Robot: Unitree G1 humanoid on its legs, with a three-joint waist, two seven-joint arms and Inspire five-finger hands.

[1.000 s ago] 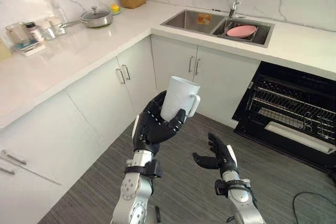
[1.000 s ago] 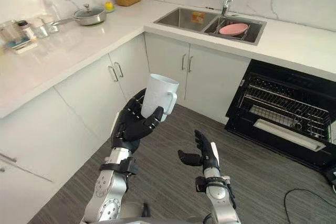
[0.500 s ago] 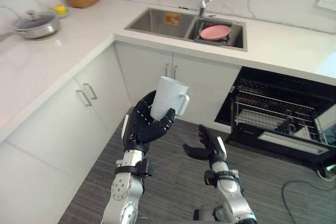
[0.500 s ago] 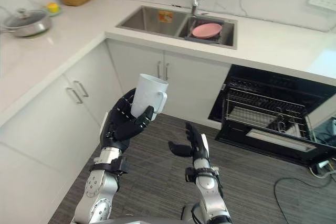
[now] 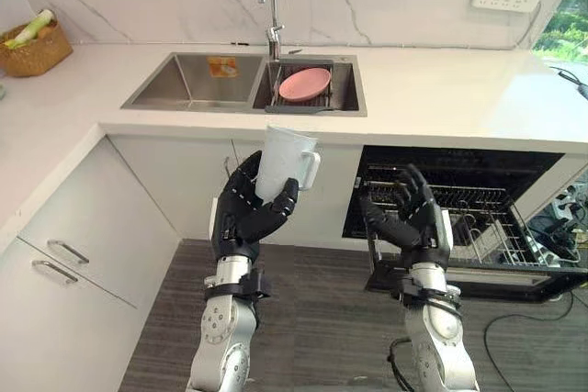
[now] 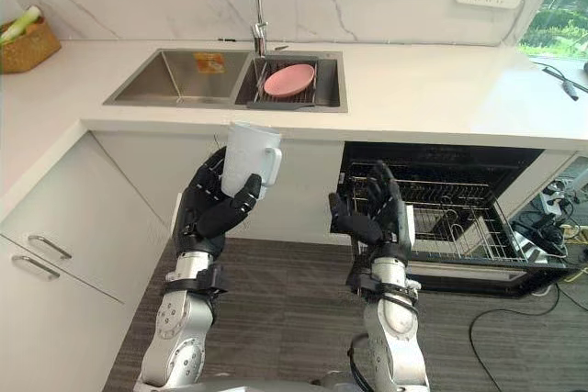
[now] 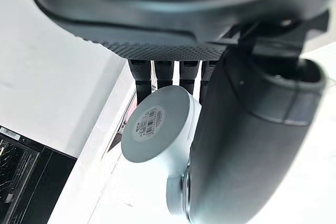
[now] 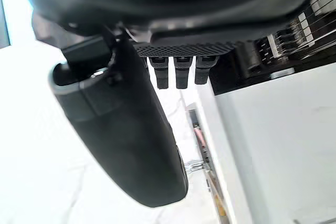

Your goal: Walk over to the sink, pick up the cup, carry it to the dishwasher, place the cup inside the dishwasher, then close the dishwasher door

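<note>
Cup [image 5: 285, 161] transfer, carry stage.

Left eye view: the cup is upright in the left hand [image 5: 246, 216], raised in front of the cupboards below the sink [image 5: 193, 80]. The hand's fingers and thumb are curled round its lower body, and the handle points toward the dishwasher [image 5: 478, 218]. The right hand [image 5: 415, 219] is raised in front of the rack, fingers spread and relaxed, grasping nothing.

Right eye view: the cup is well apart from the dishwasher, on its left. The door [image 6: 478, 284] appears to lie lowered, its front edge projecting over the floor [image 6: 276, 319].

Left wrist view: the cup's labelled base faces the camera. Fingers [image 7: 157, 74] wrap its far side and the thumb [image 7: 247, 145] crosses the near side. The grip looks secure.

Right wrist view: the fingers [image 8: 176, 72] are extended, with rack wires visible past them.

Procedure:
1. Keep the cup upright and the grip unchanged while moving right.
2. Approach square to the opening.
3. Lower the cup below the table [image 5: 441, 89] edge before it enters; this edge overhangs the cavity.
4. Keep the right hand off the rack front.

Clearances: the floor before the cupboards gives open room. The likely limits are the lowered door edge below and the table edge above.
</note>
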